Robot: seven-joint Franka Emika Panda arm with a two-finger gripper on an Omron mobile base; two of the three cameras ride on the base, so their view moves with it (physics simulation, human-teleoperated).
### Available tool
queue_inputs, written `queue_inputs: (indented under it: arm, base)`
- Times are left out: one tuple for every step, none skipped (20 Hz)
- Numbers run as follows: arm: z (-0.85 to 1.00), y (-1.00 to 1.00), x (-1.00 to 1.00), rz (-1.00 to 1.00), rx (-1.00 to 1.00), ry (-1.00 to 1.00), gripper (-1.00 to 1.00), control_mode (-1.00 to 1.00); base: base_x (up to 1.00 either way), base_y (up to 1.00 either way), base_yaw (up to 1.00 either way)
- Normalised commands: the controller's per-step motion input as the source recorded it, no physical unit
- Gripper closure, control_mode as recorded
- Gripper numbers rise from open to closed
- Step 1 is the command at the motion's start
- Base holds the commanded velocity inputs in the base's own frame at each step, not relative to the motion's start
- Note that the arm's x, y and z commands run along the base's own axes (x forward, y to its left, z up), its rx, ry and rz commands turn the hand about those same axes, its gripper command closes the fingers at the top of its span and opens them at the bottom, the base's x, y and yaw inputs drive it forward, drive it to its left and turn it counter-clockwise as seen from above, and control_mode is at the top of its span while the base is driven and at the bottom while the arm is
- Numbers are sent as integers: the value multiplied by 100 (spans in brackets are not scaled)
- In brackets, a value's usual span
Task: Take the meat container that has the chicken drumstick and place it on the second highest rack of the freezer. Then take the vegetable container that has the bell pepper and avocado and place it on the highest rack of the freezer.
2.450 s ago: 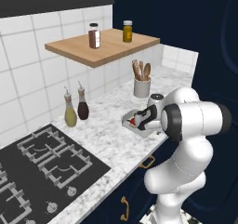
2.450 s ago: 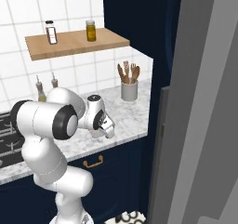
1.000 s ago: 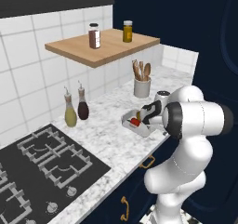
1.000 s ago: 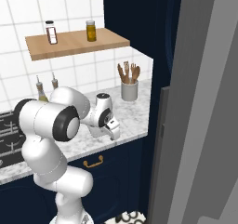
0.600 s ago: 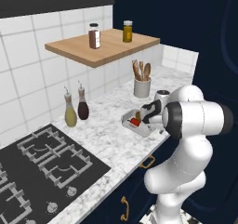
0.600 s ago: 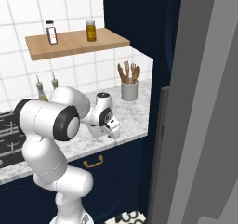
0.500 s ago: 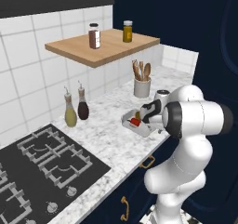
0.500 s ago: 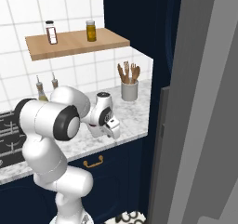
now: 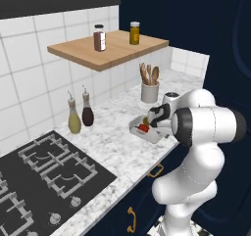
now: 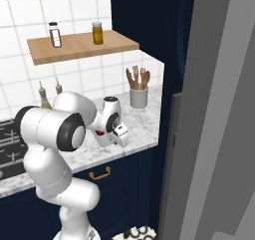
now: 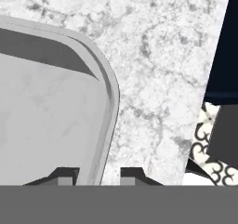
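1. Hand view: dark fingers (image 11: 98, 174) straddle the shallow grey plastic tray's (image 11: 56, 121) rim, narrowed around it.
2. Tray sits on white marble table (image 9: 105, 142), before the utensil crock (image 9: 149, 90).
3. Likely next: lift toward freezer.

no readable text, labels blurred on the shelf jars (image 9: 99, 37)

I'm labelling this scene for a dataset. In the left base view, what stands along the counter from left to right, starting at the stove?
Stove → yellow oil bottle → dark bottle → tray with something red in it → utensil holder, further back by the wall.
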Motion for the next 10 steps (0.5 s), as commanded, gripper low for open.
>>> queue_inputs:
  arm:
    - [47,0,-19,-3,0,-4,100,-100]
    - [48,0,-27,-3,0,-5,100,-100]
    - [47,0,-34,-2,0,-8,100,-100]
    - [54,0,-40,-2,0,-12,100,-100]
    - [61,0,-37,-2,0,-13,100,-100]
    - [59,0,-31,-3,0,-14,100,-100]
    - [59,0,-34,-3,0,-17,100,-100]
    - [62,0,-23,-4,0,-19,100,-100]
    - [58,0,-22,-4,0,-20,100,-100]
    - [56,0,-26,-4,0,-21,100,-100]
  base:
    - [0,0,0]
    - [0,0,0]
    - [0,0,0]
    - [0,0,0]
    - [0,0,0]
    - [0,0,0]
    - [0,0,0]
    - [0,0,0]
    - [0,0,0]
    - [0,0,0]
